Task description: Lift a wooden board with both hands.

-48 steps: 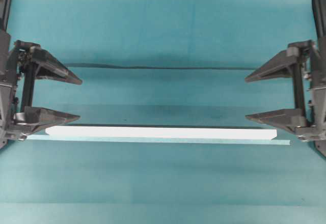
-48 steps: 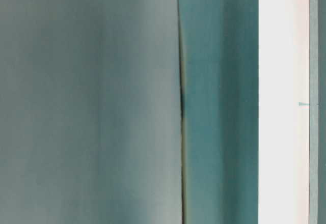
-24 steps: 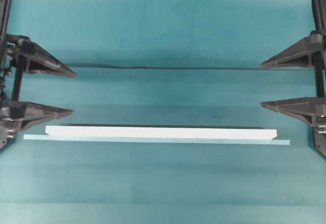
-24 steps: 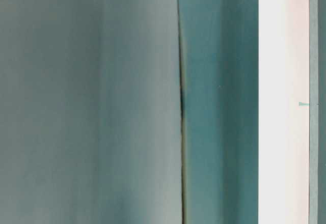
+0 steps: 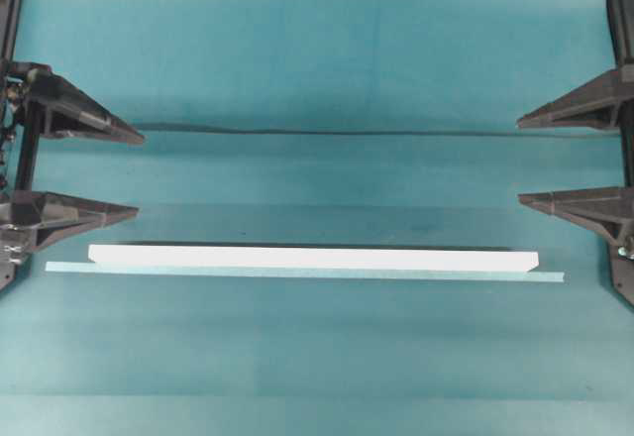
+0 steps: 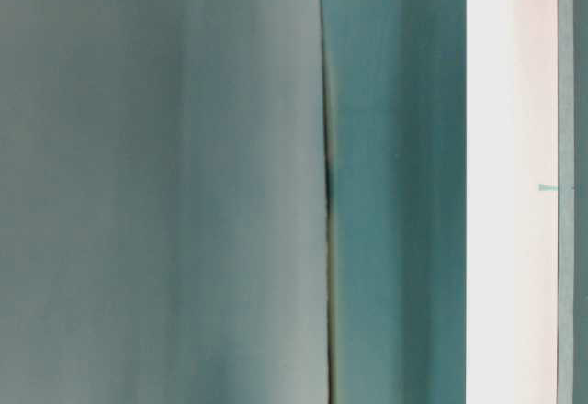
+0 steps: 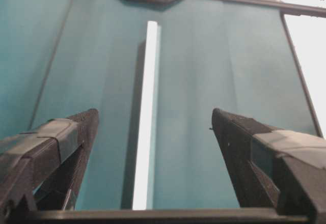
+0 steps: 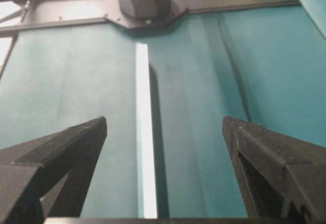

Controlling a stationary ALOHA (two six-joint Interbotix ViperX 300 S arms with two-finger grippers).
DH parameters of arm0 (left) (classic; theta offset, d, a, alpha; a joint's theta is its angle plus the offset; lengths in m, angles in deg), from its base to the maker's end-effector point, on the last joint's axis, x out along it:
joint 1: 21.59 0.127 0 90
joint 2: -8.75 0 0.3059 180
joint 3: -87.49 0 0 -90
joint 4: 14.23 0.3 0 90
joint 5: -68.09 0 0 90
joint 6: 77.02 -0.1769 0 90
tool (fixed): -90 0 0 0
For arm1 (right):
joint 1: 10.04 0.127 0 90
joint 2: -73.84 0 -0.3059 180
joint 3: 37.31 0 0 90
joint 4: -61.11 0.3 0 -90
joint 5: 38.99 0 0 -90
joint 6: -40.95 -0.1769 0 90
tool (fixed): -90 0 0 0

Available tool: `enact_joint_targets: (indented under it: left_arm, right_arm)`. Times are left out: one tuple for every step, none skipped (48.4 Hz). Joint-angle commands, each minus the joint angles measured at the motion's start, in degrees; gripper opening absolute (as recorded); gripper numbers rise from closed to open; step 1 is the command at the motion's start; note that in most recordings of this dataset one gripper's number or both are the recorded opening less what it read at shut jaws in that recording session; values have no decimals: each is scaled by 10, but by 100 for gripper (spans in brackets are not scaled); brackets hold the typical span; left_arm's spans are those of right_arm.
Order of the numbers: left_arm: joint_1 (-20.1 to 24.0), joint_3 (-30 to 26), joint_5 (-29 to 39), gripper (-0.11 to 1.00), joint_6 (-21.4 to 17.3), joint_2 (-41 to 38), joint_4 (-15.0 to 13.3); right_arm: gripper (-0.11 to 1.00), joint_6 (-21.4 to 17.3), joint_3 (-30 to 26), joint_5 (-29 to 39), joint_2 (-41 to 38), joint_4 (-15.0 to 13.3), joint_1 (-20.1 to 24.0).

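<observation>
Wooden board lay flat on the table against the teal strip, unmoved, while left gripper and right gripper backed off toward their edges over the last second, jaws wide apart and empty — no grasp yet.

Overhead looking straight down, table-level close and blurred, wrist views facing inward, sharing the wooden board
</observation>
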Motion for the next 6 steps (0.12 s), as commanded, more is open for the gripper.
enact_joint_targets:
  left_arm:
    - [1, -6, -5, 99, -1, 0, 2]
    - [0, -7, -5, 99, -1, 1, 3]
    - [0, -6, -5, 99, -1, 1, 3]
    - [0, -7, -5, 99, -1, 0, 2]
    - [1, -6, -5, 99, -1, 0, 2]
    - [1, -6, -5, 99, -1, 0, 2]
  right_arm:
    - [94, -4, -4, -7, -1, 2, -2]
    - [94, -4, -4, -7, -1, 2, -2]
    - [94, -4, -4, -7, -1, 2, -2]
    - [94, -4, -4, -7, -1, 2, -2]
    - [94, -4, -4, -7, -1, 2, -2]
    - [94, -4, -4, -7, -1, 2, -3]
